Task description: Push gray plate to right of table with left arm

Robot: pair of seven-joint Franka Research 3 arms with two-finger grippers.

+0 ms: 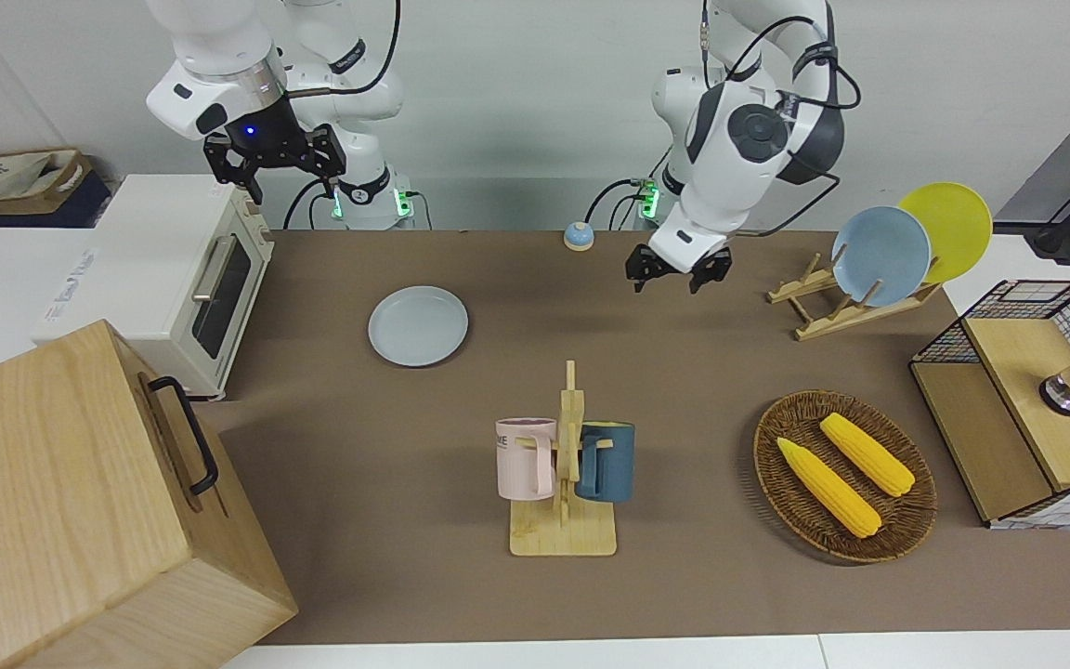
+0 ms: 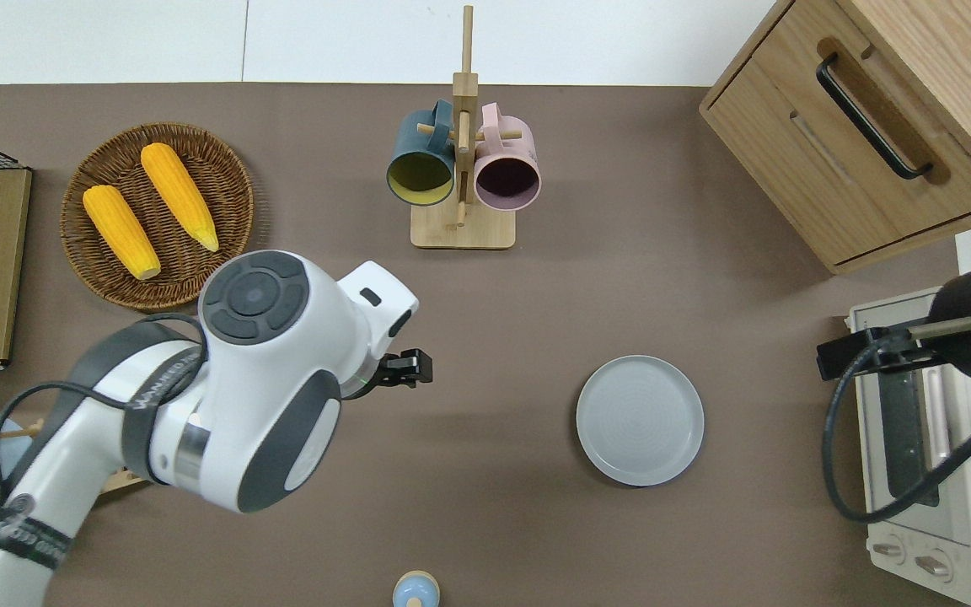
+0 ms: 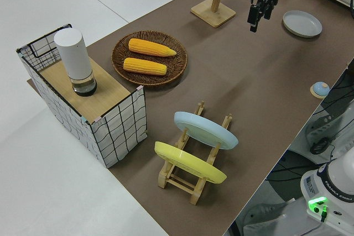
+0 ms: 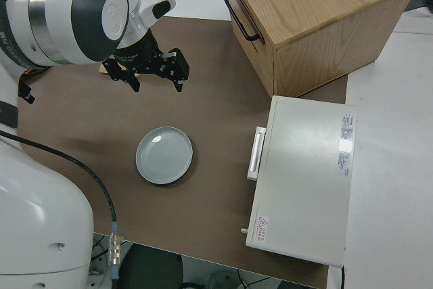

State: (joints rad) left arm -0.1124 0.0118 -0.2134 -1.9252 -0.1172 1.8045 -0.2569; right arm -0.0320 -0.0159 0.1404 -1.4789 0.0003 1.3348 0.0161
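Your left gripper point(image 1: 679, 269) is hovering, fingers spread, over bare table point(image 1: 331, 520) well apart from the gray plate point(image 1: 418, 325), which is lying beside the toaster oven point(image 1: 163, 279), the mug rack point(image 1: 565, 474) standing farther out, its pink mug's lettering unreadable, right arm parked

Front camera faces robots; overhead looks straight down; both share flat round pale gray plate point(image 1: 418, 325) beside toaster oven.
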